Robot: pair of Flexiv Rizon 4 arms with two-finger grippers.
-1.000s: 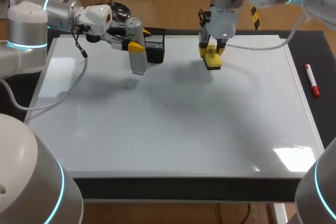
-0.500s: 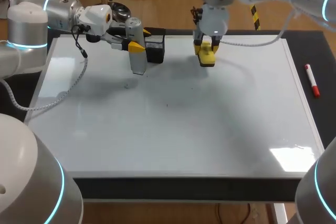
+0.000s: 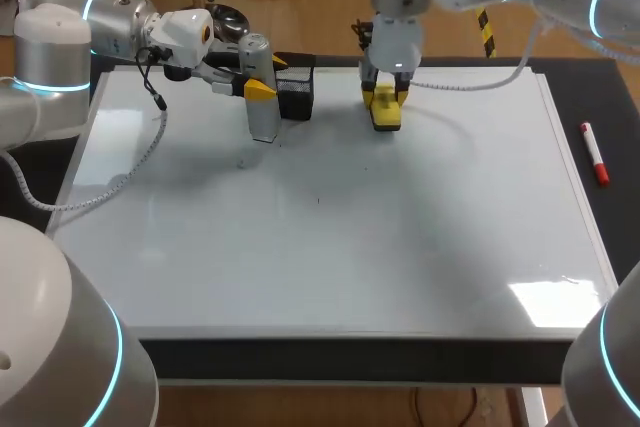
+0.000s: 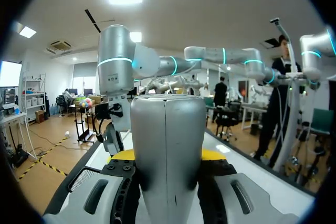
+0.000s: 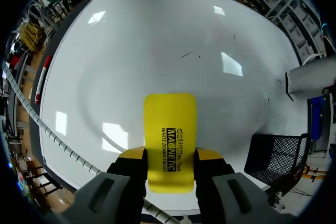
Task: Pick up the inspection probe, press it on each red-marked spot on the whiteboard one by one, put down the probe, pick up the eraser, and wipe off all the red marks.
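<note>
Clamping the eraser (image 5: 169,140) are the right jaws, while left jaws clench the probe (image 4: 168,150).

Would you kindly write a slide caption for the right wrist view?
Right gripper shut on the yellow eraser over the whiteboard, black mesh basket beside it.

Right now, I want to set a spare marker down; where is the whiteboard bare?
The near half of the whiteboard is bare, as is its right side beyond the eraser. Crowded along the far edge: probe in the left gripper, mesh basket beside it, eraser in the right gripper.
</note>
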